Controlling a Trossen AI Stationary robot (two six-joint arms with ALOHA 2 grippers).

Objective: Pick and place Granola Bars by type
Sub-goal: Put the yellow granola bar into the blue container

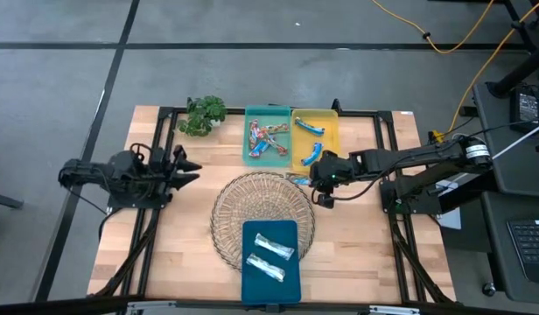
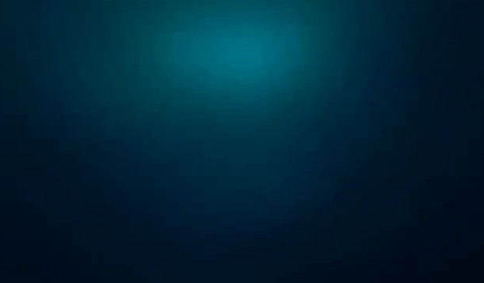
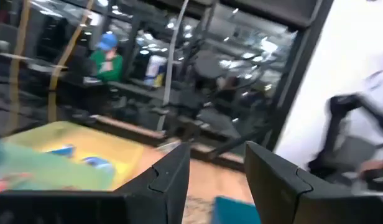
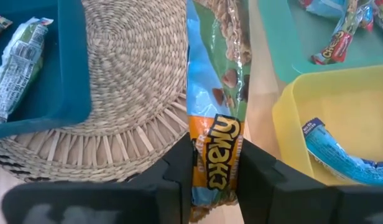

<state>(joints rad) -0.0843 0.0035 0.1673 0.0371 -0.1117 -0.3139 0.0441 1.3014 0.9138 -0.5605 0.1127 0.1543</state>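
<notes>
The right hand (image 4: pixel 215 177) clamps a blue-and-orange granola bar (image 4: pixel 215 93) (sticking forward between its fingers) beside the yellow tray (image 4: pixel 341 112).

This looks like a robotics lab or test workshop rather than a home. A pale wooden-slat table (image 1: pixel 182 236) edged by a black metal frame (image 1: pixel 383 114) stands on a grey concrete floor marked with dark lines (image 1: pixel 112 79). An orange cable (image 1: pixel 444 39) trails across that floor beyond the table's far right corner, and a dark desk with a black keyboard (image 1: pixel 528 245) sits off its right edge. The left wrist view shows black metal racks and equipment (image 3: pixel 204 68) with a person in a blue cap (image 3: pixel 106 56) among them.
</notes>
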